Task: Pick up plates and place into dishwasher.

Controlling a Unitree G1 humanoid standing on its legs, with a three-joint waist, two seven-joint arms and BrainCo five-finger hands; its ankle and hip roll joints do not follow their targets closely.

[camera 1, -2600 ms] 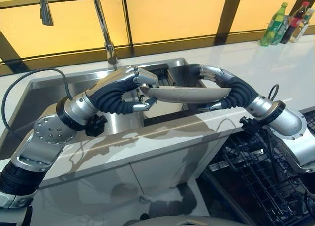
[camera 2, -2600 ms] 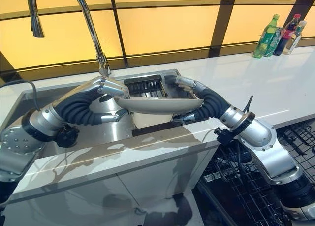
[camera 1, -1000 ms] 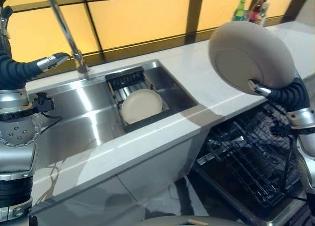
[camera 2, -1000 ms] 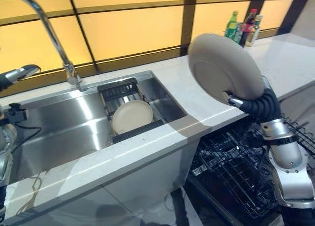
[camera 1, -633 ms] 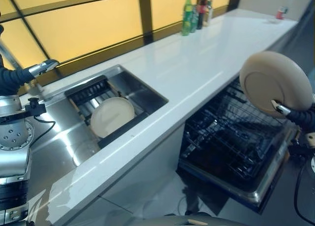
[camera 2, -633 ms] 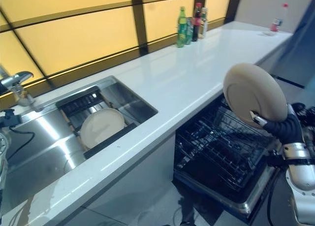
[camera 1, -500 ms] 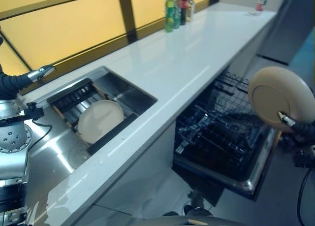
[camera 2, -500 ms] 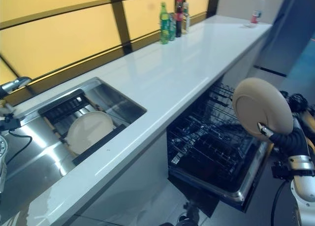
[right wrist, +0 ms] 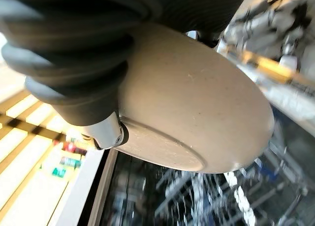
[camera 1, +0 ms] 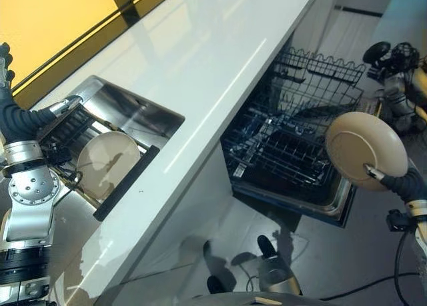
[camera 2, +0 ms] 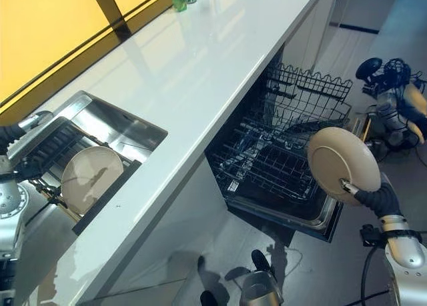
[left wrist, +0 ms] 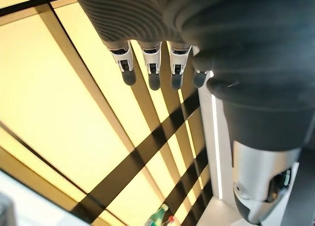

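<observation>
Now the right hand (camera 1: 400,183), at right of frame, apparently pinches the plate (camera 1: 365,151) on edge; ease it upright between the dishwasher rack (camera 1: 293,143) tines.

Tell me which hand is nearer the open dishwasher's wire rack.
Right. The right hand holds the beige round plate beside the wire rack; the left hand hovers by the steel sink.

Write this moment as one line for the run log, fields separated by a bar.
right hand: holds plate on edge, beside open dishwasher rack | left hand: empty, raised | second plate: in sink
</observation>
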